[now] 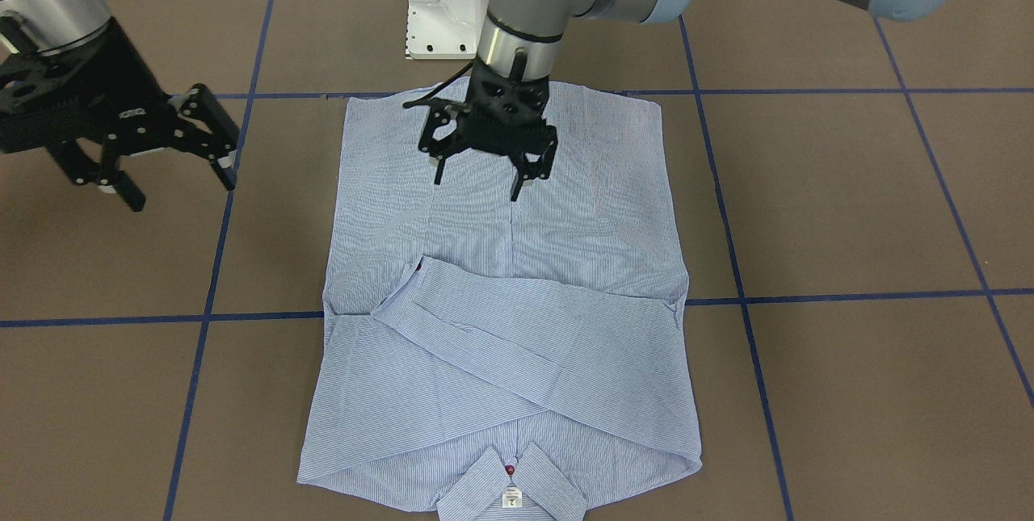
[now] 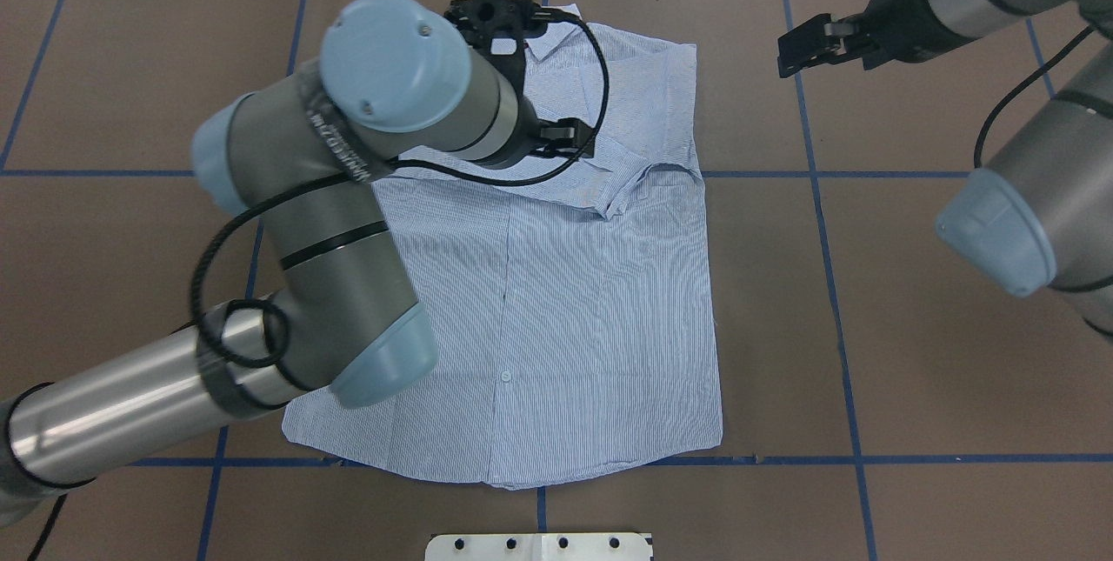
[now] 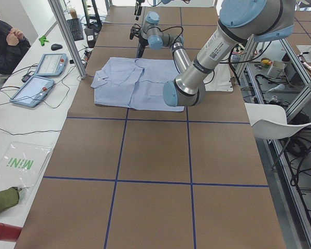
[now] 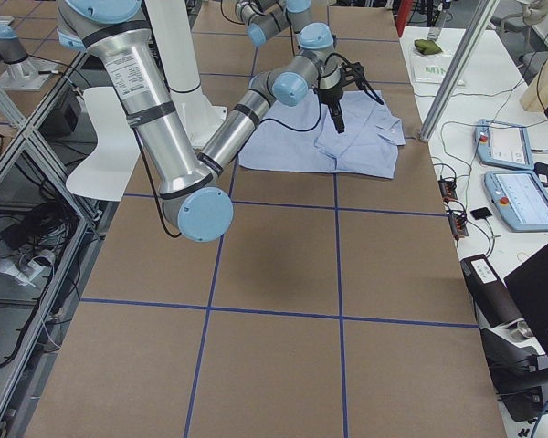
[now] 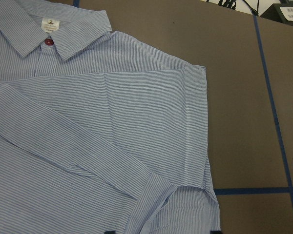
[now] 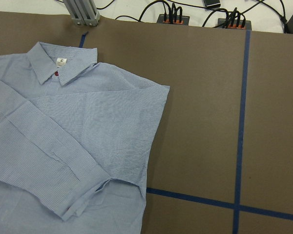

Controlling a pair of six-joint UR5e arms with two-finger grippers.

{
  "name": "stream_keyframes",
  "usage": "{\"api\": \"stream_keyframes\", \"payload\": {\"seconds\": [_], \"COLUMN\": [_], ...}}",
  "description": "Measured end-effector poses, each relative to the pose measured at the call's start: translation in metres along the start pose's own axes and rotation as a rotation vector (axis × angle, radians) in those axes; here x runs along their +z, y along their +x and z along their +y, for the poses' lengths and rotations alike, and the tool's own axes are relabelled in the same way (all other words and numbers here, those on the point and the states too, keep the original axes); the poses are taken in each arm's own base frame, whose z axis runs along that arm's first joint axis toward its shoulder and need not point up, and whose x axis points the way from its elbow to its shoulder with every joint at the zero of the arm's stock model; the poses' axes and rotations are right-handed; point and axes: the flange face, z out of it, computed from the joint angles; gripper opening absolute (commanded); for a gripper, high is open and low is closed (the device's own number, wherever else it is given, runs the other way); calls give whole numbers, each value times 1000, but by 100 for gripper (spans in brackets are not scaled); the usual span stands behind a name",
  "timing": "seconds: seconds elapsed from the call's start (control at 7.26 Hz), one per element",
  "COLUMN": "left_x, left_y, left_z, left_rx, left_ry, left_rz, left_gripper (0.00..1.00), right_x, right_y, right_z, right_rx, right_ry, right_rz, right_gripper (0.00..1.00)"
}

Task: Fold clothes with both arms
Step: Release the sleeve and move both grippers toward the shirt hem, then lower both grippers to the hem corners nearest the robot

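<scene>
Both sets spread: left fingers (image 1: 525, 178) hover over shirt (image 1: 501, 343); right fingers (image 1: 222, 161) off shirt, over table (image 1: 848, 198).

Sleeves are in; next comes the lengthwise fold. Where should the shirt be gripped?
I'd grip the shirt at both corners of its hem, nearest the base, coming from the outer sides: that edge lies flat and free, while the crossed sleeves thicken the collar end.
</scene>
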Motion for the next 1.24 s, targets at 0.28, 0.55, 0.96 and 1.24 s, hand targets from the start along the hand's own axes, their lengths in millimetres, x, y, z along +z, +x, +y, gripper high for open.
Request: {"api": "stream_keyframes", "payload": {"seconds": [0.28, 0.55, 0.96, 1.24], "left_x": [-61, -105, -115, -83], "left_y": [-60, -116, -166, -166], "left_z": [45, 85, 158, 216], "left_rx": [58, 51, -55, -146], "left_ry": [-15, -26, -57, -93], "left_rz": [26, 19, 32, 5], "left_gripper": [100, 100, 100, 100], "right_x": [7, 12, 13, 14], "right_y": [-38, -54, -66, -72], "right_z": [77, 177, 265, 277], "right_rx": [67, 109, 123, 119], "right_ry": [4, 10, 32, 42], "right_rz": [-2, 35, 61, 57], "right_gripper": [100, 100, 100, 100]}}
